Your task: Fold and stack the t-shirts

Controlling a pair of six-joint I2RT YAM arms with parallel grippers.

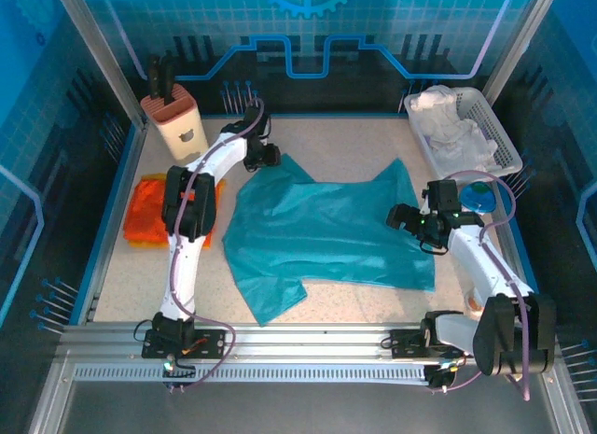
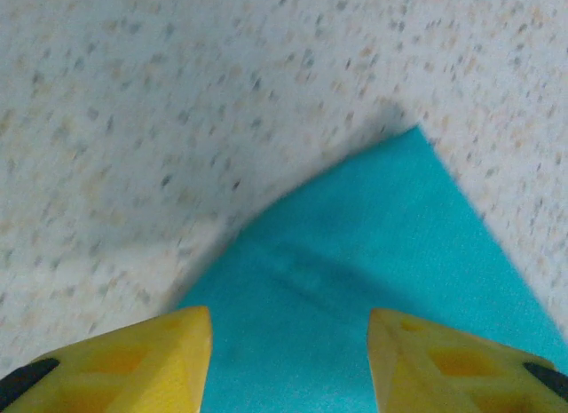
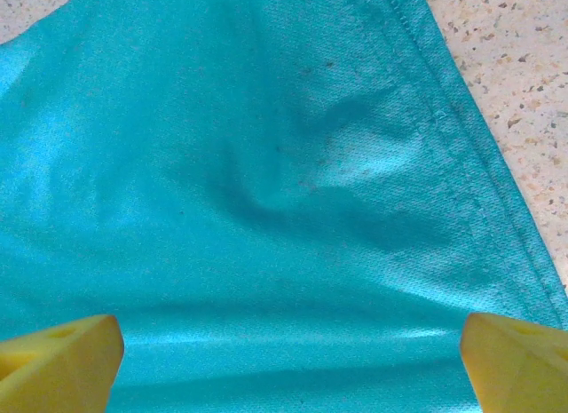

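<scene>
left gripper (image 1: 265,160) half open and right gripper (image 1: 399,217) wide open, both empty, are hovering over the spread teal t-shirt (image 1: 326,233), likely about to pinch its edges for folding.

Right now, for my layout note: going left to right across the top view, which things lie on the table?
Orange shirt → teal shirt → white basket.
</scene>
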